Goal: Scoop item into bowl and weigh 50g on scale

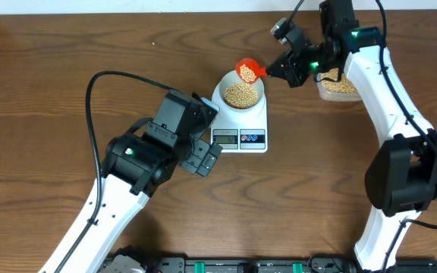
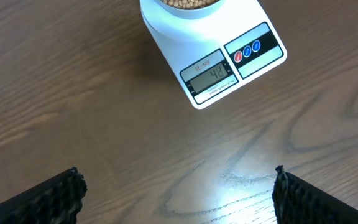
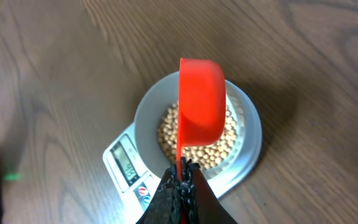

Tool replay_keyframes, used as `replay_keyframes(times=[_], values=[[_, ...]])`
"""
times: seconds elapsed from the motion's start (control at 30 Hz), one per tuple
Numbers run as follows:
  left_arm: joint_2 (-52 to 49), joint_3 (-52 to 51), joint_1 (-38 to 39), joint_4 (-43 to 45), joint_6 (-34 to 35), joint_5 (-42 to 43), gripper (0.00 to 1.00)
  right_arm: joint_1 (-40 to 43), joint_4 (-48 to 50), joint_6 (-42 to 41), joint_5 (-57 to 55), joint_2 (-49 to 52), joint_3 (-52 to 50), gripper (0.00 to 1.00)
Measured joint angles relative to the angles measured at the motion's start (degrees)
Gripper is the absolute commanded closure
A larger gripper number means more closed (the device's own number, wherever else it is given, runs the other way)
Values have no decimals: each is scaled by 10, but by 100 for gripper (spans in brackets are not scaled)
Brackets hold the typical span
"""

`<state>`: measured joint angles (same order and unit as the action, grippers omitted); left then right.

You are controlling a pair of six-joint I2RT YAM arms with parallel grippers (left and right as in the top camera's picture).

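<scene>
The white scale carries a pale bowl filled with tan beans. My right gripper is shut on the handle of a red scoop, held tilted over the bowl's far right rim with beans in it. In the right wrist view the red scoop hangs over the beans in the bowl, its handle pinched in the right gripper. My left gripper stands open over bare table just left of the scale, whose display is lit.
A clear plastic tub holding more beans stands at the back right, partly under the right arm. The left arm's black body sits just left of the scale. A dark rail runs along the table's front edge.
</scene>
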<state>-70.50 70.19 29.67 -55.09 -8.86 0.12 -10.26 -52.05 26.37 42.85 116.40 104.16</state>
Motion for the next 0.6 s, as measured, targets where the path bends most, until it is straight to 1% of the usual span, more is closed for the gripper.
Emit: replay_keyframes(times=[0.3, 0.6], values=[[0, 0, 0, 0, 0, 0, 2, 3, -1, -15, 34, 0, 0, 99], [0, 0, 0, 0, 0, 0, 2, 4, -9, -19, 38, 0, 0, 99]])
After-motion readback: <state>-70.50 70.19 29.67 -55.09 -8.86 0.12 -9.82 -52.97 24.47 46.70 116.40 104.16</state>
